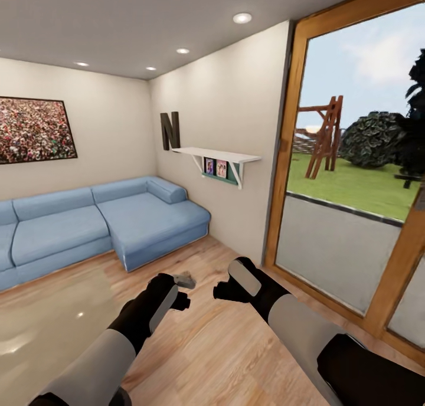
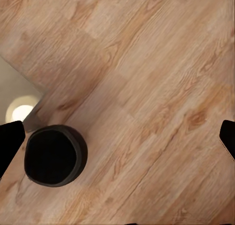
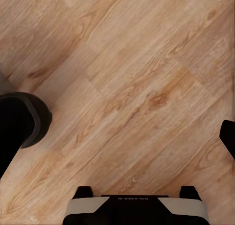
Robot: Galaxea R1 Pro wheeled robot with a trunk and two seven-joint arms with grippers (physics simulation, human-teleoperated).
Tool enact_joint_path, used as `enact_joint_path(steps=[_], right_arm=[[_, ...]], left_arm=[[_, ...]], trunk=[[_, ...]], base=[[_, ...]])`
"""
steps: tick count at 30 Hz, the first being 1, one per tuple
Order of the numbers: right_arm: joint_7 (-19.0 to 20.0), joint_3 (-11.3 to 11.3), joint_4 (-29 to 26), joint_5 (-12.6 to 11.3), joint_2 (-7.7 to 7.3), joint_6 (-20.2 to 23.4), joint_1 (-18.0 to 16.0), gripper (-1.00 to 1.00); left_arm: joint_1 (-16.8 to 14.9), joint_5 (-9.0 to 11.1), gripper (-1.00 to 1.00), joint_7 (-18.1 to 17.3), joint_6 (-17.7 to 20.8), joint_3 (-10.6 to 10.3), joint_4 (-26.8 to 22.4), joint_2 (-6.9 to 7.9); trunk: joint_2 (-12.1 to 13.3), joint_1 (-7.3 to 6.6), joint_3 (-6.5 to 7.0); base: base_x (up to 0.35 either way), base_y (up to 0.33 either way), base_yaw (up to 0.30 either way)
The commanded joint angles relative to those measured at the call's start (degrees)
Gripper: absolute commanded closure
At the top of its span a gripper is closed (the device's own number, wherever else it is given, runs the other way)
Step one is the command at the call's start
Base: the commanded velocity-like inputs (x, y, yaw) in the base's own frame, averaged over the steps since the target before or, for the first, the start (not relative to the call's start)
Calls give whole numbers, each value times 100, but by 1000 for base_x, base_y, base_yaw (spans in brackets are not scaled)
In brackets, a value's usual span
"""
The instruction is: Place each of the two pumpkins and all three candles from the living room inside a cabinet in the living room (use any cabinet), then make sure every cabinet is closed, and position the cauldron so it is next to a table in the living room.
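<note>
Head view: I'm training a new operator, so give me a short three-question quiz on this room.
1. True or false: the sofa is blue.
2. Which letter is the wall letter? A) N B) M C) K
3. Fill in: the floor is made of ____.

Key: 1 true; 2 A; 3 wood.
</note>
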Motion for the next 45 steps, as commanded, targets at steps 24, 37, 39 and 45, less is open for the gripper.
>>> enact_joint_path(steps=[24,37,39,45], right_arm=[[-55,18,-2,-50,0,3,-4,-100],[-55,17,-2,-50,0,3,-3,-100],[-55,17,-2,-50,0,3,-3,-100],[-56,21,0,-50,0,3,-4,-100]], left_arm=[[-1,59,-100,58,16,-37,-6,-2],[-1,59,-100,58,16,-37,0,-4],[-1,59,-100,58,16,-37,0,-4],[-1,59,-100,58,16,-37,0,-4]], trunk=[[-4,6,-1],[-4,6,-1],[-4,6,-1],[-4,6,-1]], base=[[317,-88,-43],[289,-182,0],[270,-202,0],[268,-205,102]])
